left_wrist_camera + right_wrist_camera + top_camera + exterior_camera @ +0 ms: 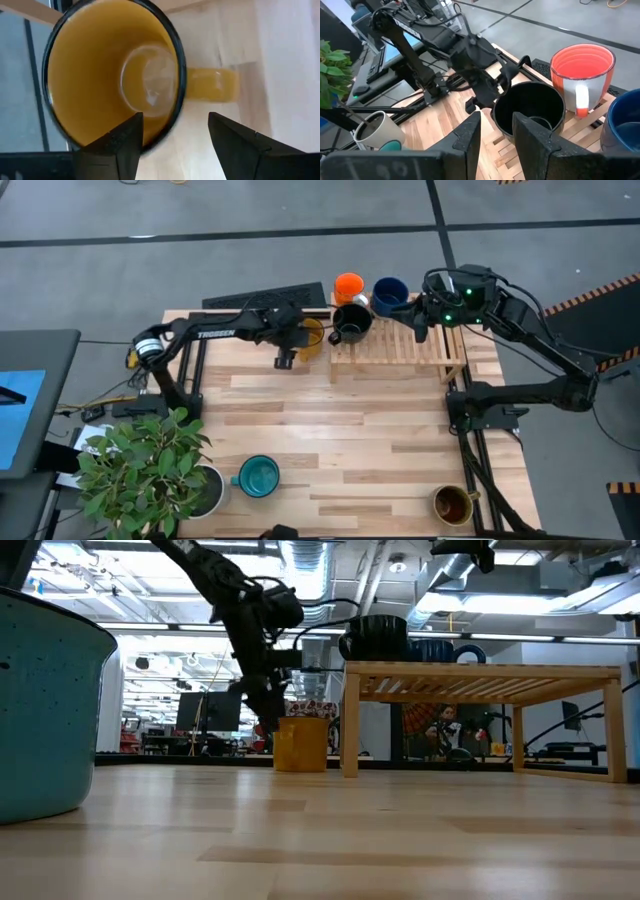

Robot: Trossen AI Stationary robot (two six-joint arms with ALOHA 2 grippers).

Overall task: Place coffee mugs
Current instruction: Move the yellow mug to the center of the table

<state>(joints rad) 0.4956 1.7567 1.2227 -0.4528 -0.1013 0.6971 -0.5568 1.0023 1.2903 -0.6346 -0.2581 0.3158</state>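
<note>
One yellow mug (pixel 310 337) stands on the table (pixel 350 430) beside the wooden rack (pixel 400 345), under the left gripper (pixel 172 135), whose fingers stand released. Glossy, probably slippery and breakable; pinch its rim.

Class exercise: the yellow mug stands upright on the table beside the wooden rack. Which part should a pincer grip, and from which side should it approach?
Probably the rim wall, from straight above. The yellow mug stands upright with its mouth open upward, so one finger can go inside and one outside. The left pincer hangs open over it, one finger over the mouth and one outside the rim wall close beside the handle, which is likely the easiest wall to pinch.
</note>
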